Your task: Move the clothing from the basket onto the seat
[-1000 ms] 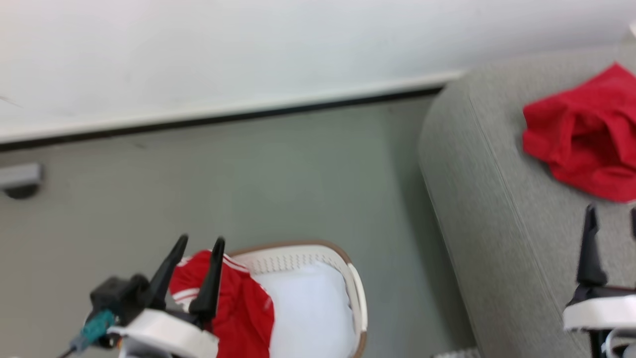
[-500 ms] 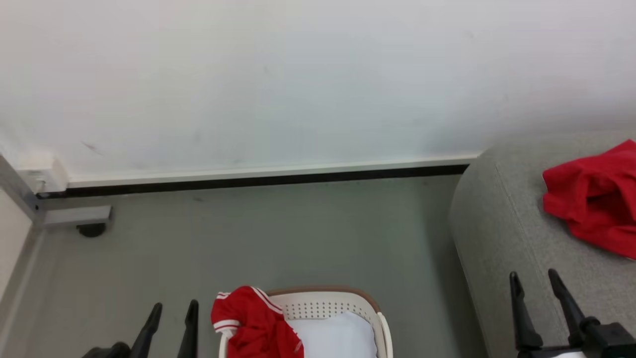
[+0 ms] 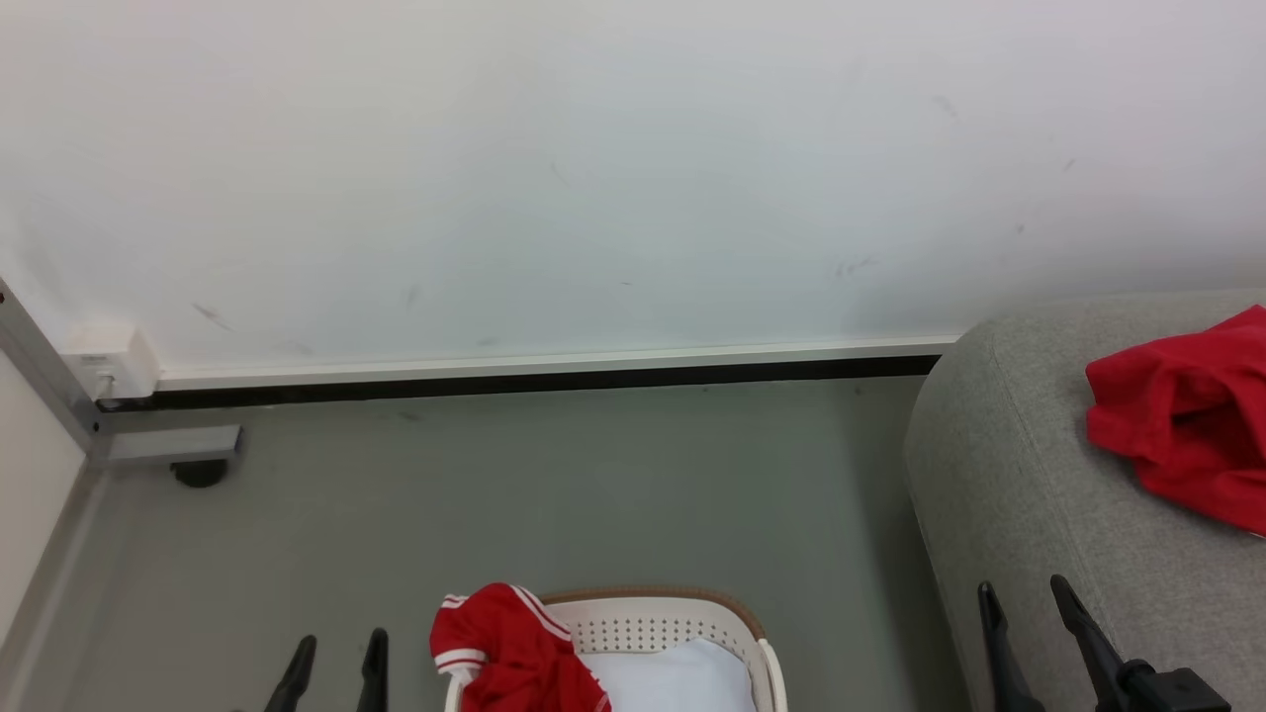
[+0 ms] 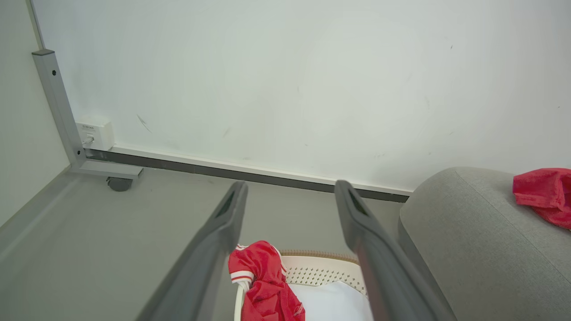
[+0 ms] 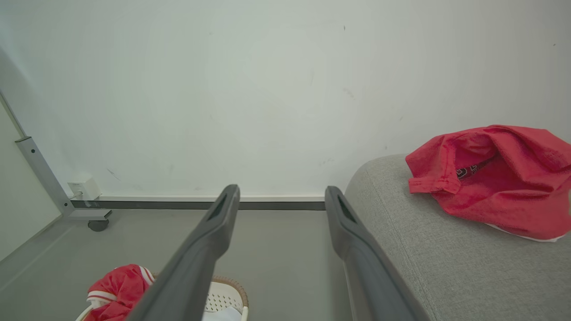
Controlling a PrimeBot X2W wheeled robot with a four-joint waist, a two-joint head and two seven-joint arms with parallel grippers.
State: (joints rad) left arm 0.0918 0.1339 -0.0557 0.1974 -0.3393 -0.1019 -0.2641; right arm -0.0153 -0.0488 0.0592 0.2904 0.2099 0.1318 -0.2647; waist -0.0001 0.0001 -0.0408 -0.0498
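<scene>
From where I stand, the job looks about half done. One red garment [image 3: 1182, 415] already lies crumpled on the top of the grey sofa [image 3: 1009, 475] at the right. A second red garment [image 3: 504, 648], with white stripes at its cuff, is draped over the near-left rim of the basket [image 3: 682, 605], partly inside and partly hanging out. The basket sits on the grey floor [image 3: 554, 485] just beside the sofa's rounded end, and a smooth white pad [image 3: 682, 677] fills the rest of it. The left end effector [image 3: 341, 638] hovers just to the left of the basket with its two dark fingers spread apart and nothing between them. The right end effector [image 3: 1021, 585] sits over the sofa's front corner, likewise spread and empty, well apart from the garment lying there. I'd judge the step in hand to be the reach for the garment left in the basket. The left arm is the closer one, so the next move likely calls for it to swing right and down over the bunched red cloth, pinch a thick fold rather than the rim or the white pad, then lift high enough that the trailing fabric clears the basket edge before carrying it across. By my count there are two red garments, one basket, one white pad, one sofa and two end effectors.
</scene>
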